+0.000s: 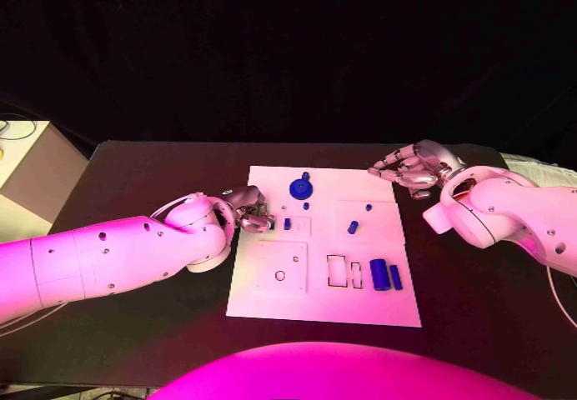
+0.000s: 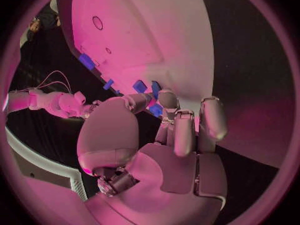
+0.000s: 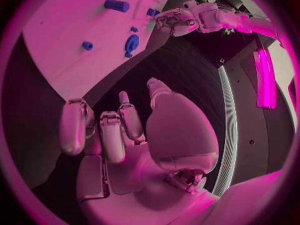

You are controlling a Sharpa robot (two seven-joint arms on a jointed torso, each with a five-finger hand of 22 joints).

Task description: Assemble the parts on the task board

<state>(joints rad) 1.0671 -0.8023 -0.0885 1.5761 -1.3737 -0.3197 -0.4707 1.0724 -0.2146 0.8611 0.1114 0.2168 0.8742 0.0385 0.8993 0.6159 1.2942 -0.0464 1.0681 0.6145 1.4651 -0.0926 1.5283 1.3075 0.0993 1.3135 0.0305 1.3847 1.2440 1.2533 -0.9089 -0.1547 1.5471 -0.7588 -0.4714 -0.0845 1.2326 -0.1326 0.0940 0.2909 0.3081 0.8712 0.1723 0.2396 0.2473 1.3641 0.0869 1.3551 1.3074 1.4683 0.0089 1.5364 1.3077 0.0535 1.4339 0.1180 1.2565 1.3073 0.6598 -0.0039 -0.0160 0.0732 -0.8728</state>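
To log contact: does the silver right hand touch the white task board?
Apart. In the head view the right hand hovers beyond the task board, black table between them.

head cam: above, looks down | wrist cams: behind each hand (close) | shared: task board (image 1: 324, 250)

Black table (image 1: 144, 333), pale box (image 1: 30, 175) beside it

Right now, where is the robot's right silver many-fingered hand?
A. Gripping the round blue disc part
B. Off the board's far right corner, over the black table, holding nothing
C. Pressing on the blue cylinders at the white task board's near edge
B: the right hand sits beyond the white task board's far right corner over the black table, fingers curled with nothing in them.
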